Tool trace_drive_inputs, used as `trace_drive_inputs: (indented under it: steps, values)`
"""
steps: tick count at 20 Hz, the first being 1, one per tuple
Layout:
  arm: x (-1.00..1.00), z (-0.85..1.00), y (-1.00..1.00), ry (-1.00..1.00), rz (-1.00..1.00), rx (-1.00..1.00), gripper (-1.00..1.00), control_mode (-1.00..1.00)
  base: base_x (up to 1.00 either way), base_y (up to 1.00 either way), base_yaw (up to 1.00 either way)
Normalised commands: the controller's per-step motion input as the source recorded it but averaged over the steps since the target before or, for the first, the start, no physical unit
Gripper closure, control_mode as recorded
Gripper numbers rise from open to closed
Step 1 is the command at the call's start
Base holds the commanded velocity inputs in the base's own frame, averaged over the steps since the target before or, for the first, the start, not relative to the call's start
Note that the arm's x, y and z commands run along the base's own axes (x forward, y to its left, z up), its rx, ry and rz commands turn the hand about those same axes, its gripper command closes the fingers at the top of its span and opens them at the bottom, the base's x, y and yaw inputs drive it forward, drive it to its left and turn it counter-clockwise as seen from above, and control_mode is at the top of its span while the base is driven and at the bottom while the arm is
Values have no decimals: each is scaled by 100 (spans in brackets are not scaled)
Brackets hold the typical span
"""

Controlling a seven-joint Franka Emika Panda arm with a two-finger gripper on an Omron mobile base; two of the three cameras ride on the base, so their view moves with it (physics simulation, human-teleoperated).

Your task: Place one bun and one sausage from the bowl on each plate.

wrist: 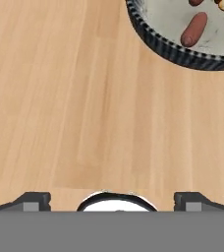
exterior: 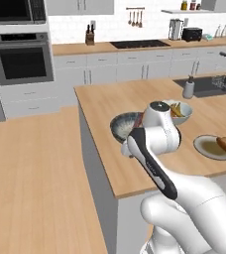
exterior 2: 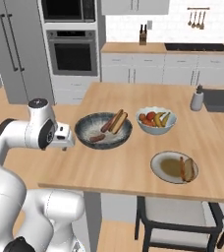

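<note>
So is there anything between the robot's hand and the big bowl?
No, just bare wooden counter. In the hand view the open gripper looks down on plain wood, with the bowl off near one corner.

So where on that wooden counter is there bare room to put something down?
The near-left stretch of counter, between the dark bowl and the front edge, is bare; the open claw hangs over it. The far side toward the soap bottle is also free. It is crowded where the dark bowl, fruit bowl and plate cluster.
</note>
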Motion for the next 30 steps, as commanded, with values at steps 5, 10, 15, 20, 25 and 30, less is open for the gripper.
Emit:
trace_drive_inputs:
  steps: [5,10,15,20,25,30]
  values:
    - [0,0,0,0,0,0,-100,100,51,0,0]
    - [14,3,-3,0,0,0,-100,-100,13,0,0]
    - [66,30,-36,7,-5,3,-100,-100,0,0,0]
    - [100,4,-49,27,-28,9,-100,-100,0,0,0]
    - [93,-1,-38,23,-28,1,-100,-100,0,0,0]
    - [95,-41,-49,31,-32,0,-100,-100,0,0,0]
